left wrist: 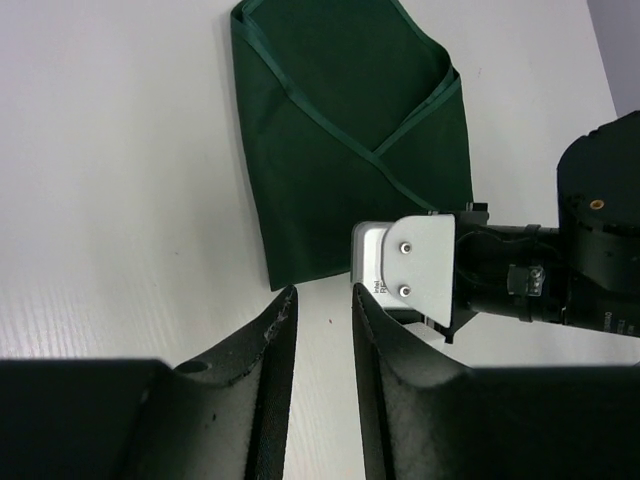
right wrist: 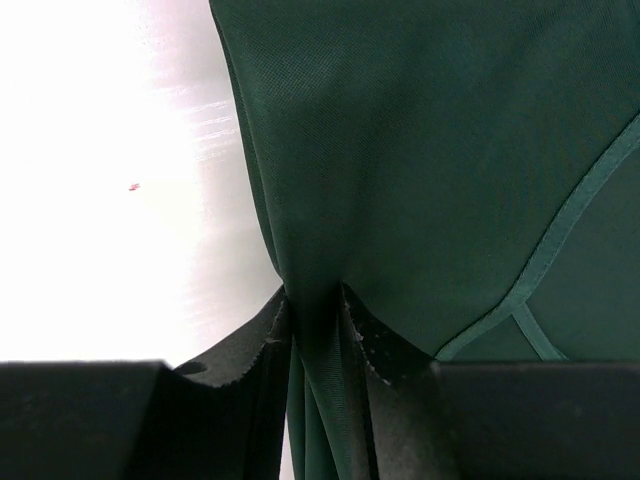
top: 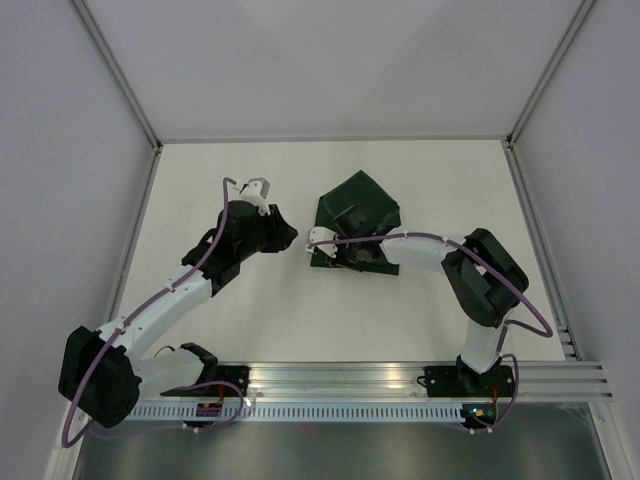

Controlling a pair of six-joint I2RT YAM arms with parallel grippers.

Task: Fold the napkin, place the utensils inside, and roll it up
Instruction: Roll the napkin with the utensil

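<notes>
Right wrist view: right gripper [right wrist: 315,305] is parted around the folded napkin [right wrist: 420,150] at its nearest edge.
The napkin is lying ahead of it; left gripper [left wrist: 322,300] is hovering alongside, narrowly parted, empty.

**White table, one folded cloth on it**

You have a flat, matte white tabletop [top: 250,320] with a ribbed aluminium rail [top: 350,372] along its near edge. One dark green cloth napkin [top: 362,195] lies directly on it, right of centre in the far half. It is folded into an envelope-like packet, its hemmed flaps crossing over each other and one corner pointing away from you. One edge is bunched into tight folds. A tiny red speck [right wrist: 133,186] sits on the white beside the cloth.
</notes>
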